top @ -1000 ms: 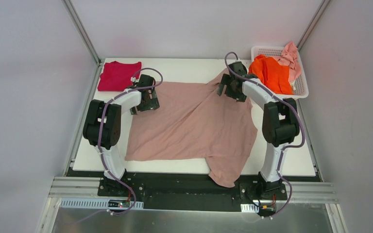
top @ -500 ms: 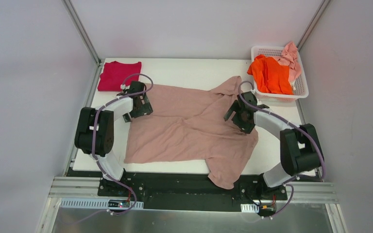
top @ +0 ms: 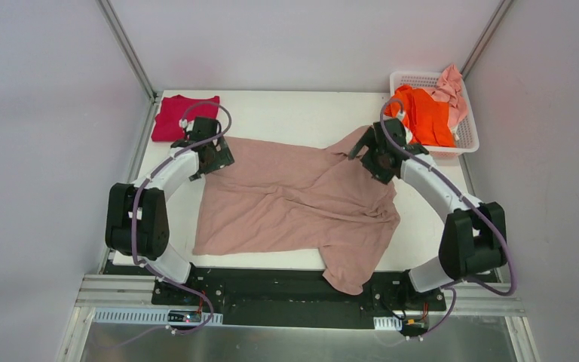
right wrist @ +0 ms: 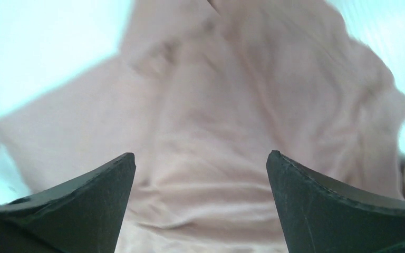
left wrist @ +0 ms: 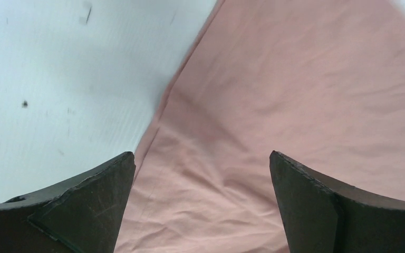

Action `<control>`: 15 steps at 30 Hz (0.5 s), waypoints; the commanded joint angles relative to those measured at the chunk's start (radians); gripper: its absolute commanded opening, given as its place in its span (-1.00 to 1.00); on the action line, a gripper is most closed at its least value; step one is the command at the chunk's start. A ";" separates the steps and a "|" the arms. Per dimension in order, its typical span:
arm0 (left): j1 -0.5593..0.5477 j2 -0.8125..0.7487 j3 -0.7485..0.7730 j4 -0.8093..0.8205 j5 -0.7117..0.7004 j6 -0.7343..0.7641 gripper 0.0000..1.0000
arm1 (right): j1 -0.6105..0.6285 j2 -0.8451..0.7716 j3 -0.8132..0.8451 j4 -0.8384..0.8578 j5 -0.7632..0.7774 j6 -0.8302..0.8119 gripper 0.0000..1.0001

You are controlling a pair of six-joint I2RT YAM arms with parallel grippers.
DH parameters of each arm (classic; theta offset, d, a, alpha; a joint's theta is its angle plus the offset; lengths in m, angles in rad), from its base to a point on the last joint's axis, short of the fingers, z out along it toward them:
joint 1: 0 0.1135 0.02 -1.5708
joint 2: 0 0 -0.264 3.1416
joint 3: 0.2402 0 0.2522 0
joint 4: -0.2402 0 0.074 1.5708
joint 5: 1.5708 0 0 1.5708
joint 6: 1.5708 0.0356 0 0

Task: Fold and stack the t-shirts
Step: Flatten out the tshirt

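A large dusty-pink beige cloth t-shirt (top: 294, 196) lies spread over the middle of the flat white counter (top: 294, 105). It is soft and matte, with shallow creases across its body and deeper bunched folds toward its far right corner, where the cloth rises in a rumpled peak. One lobe of it droops over the counter's near edge, right of centre. The left end effector (top: 215, 154) hangs over the shirt's far left corner with its dark, wedge-shaped fingers (left wrist: 84, 205) spread wide and nothing between them (the wrist view shows the shirt's straight edge running between them, bare scuffed counter to one side). The right end effector (top: 373, 154) sits above the bunched far right corner, its fingers likewise wide apart and gripping nothing, only wrinkled cloth below them. A crimson-magenta cloth t-shirt (top: 175, 113), folded into a neat flat rectangle, rests at the counter's far left corner, just beside the left arm's wrist. At the far right corner stands a white plastic lattice basket (top: 415, 75), holding a crumpled bright orange cloth t-shirt (top: 422, 113) that spills over its left rim, with a pale pink cloth t-shirt (top: 451, 87) heaped behind it. Bare counter runs along the far edge between the crimson shirt and the basket, and in strips down the left and right edges beside the big shirt.
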 commanded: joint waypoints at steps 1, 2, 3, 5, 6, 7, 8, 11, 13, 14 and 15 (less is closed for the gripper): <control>-0.033 -0.032 0.129 0.002 0.053 0.033 0.98 | 0.000 0.140 0.180 0.038 0.061 0.055 0.99; -0.047 -0.024 0.139 0.002 0.073 0.037 0.98 | 0.000 0.188 0.219 0.042 0.054 0.083 0.99; -0.065 -0.014 0.152 0.003 0.094 0.042 0.98 | 0.000 0.235 0.260 0.051 0.041 0.106 0.99; -0.099 0.006 0.159 0.005 0.113 0.054 0.98 | 0.003 0.317 0.324 0.073 0.031 0.145 0.99; -0.112 0.014 0.156 0.005 0.113 0.052 0.98 | 0.005 0.353 0.345 0.091 0.040 0.161 0.99; -0.121 0.022 0.147 0.009 0.123 0.047 0.98 | 0.006 0.383 0.362 0.106 0.052 0.175 0.99; -0.125 0.031 0.138 0.018 0.153 0.043 0.98 | 0.006 0.409 0.377 0.116 0.069 0.184 0.99; -0.133 0.065 0.111 0.049 0.207 0.029 0.98 | 0.007 0.473 0.416 0.131 0.099 0.188 0.99; -0.134 0.086 0.101 0.061 0.230 0.025 0.98 | 0.007 0.501 0.432 0.131 0.104 0.182 0.99; -0.135 0.094 0.094 0.067 0.236 0.023 0.98 | 0.007 0.510 0.434 0.136 0.110 0.180 0.99; -0.135 0.102 0.087 0.076 0.237 0.021 0.98 | 0.008 0.517 0.432 0.143 0.122 0.179 0.99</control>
